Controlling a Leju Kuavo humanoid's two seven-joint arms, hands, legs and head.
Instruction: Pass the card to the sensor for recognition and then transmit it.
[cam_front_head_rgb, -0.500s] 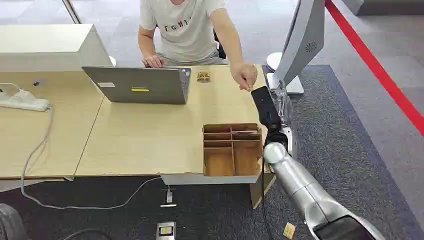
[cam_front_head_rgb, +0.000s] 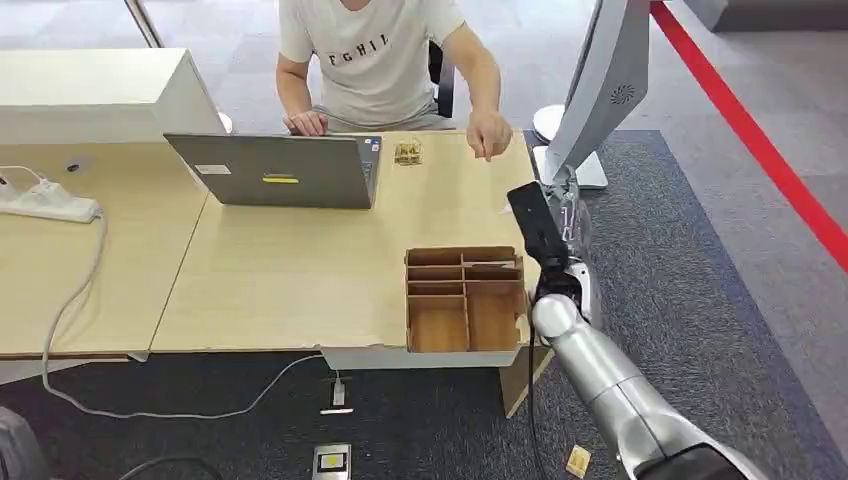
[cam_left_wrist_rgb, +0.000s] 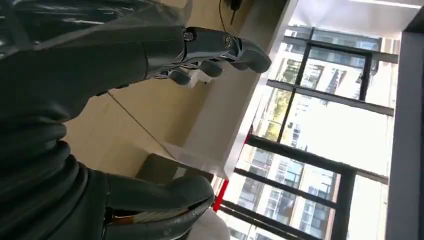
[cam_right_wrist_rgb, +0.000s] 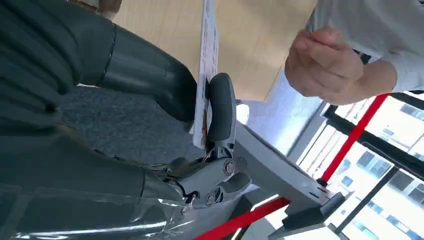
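Observation:
My right hand (cam_front_head_rgb: 541, 227) is raised over the table's right edge, beyond the wooden box. In the right wrist view the right hand (cam_right_wrist_rgb: 140, 70) pinches a thin white card (cam_right_wrist_rgb: 207, 60) edge-on between its thumb and a finger. A person's hand (cam_front_head_rgb: 489, 135) hovers over the table just beyond it, fingers curled, and shows close to the card as the person's hand (cam_right_wrist_rgb: 325, 60). A tall grey device on a white stand (cam_front_head_rgb: 605, 80) rises to the right of my hand. My left hand (cam_left_wrist_rgb: 100, 75) holds nothing, its fingers spread.
A wooden compartment box (cam_front_head_rgb: 465, 300) sits at the table's near right corner. An open laptop (cam_front_head_rgb: 280, 170) stands before the seated person, with a small brown object (cam_front_head_rgb: 407, 153) beside it. A power strip (cam_front_head_rgb: 45, 200) and its cable lie far left. A red floor line (cam_front_head_rgb: 760, 140) runs at right.
The person's hand has drawn back from my right hand toward the table's far edge. My right hand has shifted slightly right and nearer, still holding the card.

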